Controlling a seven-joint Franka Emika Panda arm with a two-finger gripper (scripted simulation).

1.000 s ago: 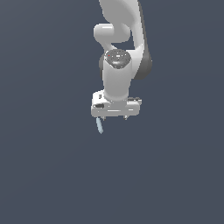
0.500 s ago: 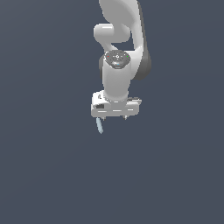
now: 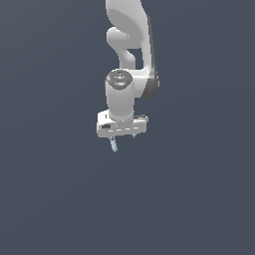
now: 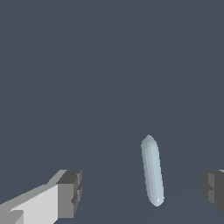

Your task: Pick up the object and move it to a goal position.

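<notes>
Fingers (image 4: 70, 192) are standing wide apart in the wrist view, one on each side of the object (image 4: 152, 171), and neither is touching it. We are holding the gripper (image 3: 121, 135) low over the dark surface, and in the exterior view the object (image 3: 114, 145) is poking out just below the gripper's underside, toward that view's left. Compared with a second ago, we are seeing the arm and gripper shifted down and to the left in the exterior view, while the object is sitting in about the same place. We are judging this as the approach before the grasp. The object is lying nearer one finger than the other, so we are expecting the closing to nudge it sideways before it is pinched.
</notes>
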